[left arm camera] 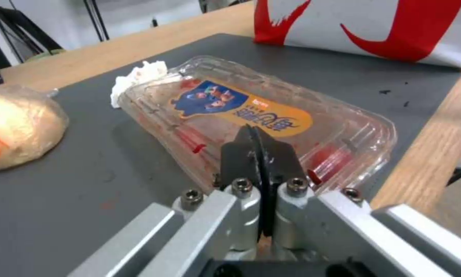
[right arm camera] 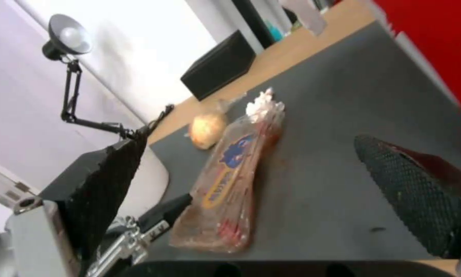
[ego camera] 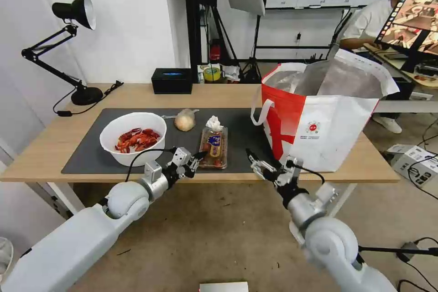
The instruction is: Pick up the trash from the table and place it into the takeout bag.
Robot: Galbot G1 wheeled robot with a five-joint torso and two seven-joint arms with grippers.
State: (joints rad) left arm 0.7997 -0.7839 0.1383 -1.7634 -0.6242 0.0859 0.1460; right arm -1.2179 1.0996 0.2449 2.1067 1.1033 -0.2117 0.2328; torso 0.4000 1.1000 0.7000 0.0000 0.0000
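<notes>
The tray [ego camera: 213, 147] is a clear, ribbed plastic clamshell with rounded corners, a blue and orange label on its lid and red tomatoes showing through. It lies flat on the dark grey mat [ego camera: 91, 155], near the front edge. A crumpled white tissue [ego camera: 213, 123] touches its far end. The bun [ego camera: 185, 120], pale beige in a thin clear bag, sits just beside the tissue, on its left. The bowl [ego camera: 132, 138] is round, white and smooth, holding red crayfish shells, and stands on the mat left of the tray.

The left gripper [ego camera: 199, 155] is at the tray's near left corner; in the left wrist view its dark fingers [left arm camera: 240, 154] are pressed together, tips against the tray's near wall, gripping nothing. The right gripper [ego camera: 255, 160] hovers over the mat's front edge, between the tray and the bag [ego camera: 319, 118], with its jaws spread wide; its pads [right arm camera: 410, 192] are black and finely knurled.

The bag is boxy, white with red panels, silver foil inside and white loop handles, standing open at the right end of the table [ego camera: 50, 146]. The top is light wood on white legs. A black box [ego camera: 172, 80] and a black desk lamp [ego camera: 68, 45] stand along the far edge, against a white wall. The floor is bare concrete.
</notes>
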